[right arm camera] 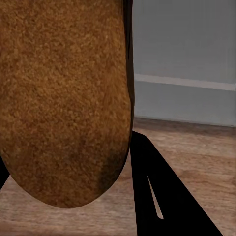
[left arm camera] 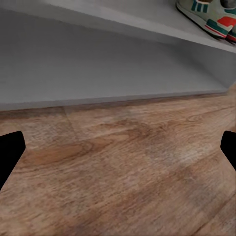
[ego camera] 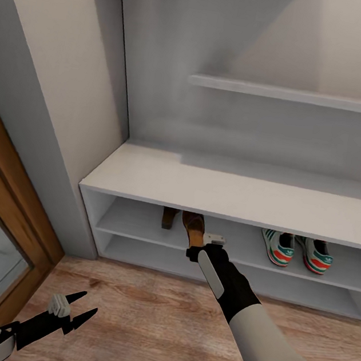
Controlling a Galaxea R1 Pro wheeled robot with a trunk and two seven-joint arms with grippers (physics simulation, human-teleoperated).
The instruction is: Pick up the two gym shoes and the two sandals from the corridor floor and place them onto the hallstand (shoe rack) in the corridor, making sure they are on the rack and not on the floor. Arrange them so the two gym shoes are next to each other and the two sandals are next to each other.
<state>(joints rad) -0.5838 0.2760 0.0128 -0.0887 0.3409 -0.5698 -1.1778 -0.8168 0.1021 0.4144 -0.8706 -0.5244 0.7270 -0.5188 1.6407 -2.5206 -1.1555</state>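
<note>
Both gym shoes (ego camera: 277, 247) (ego camera: 314, 255) stand side by side on the upper shelf of the hallstand (ego camera: 145, 184), towards its right. One brown sandal (ego camera: 168, 218) rests on the same shelf further left. Just right of it is the second sandal (ego camera: 192, 227), with my right gripper (ego camera: 198, 244) shut on its near end at the shelf's front edge. Its brown sole (right arm camera: 64, 98) looms in the right wrist view beside a black finger (right arm camera: 162, 196). My left gripper (ego camera: 77, 312) hangs open and holding nothing over the corridor floor (ego camera: 143, 314), with a gym shoe (left arm camera: 206, 14) ahead of it.
A wooden door frame (ego camera: 9, 207) with a glass panel stands at the left, beside a grey wall corner (ego camera: 47, 143). A wall shelf (ego camera: 291, 95) juts out above the hallstand's flat top. A lower shelf (ego camera: 152, 255) runs beneath the shoes.
</note>
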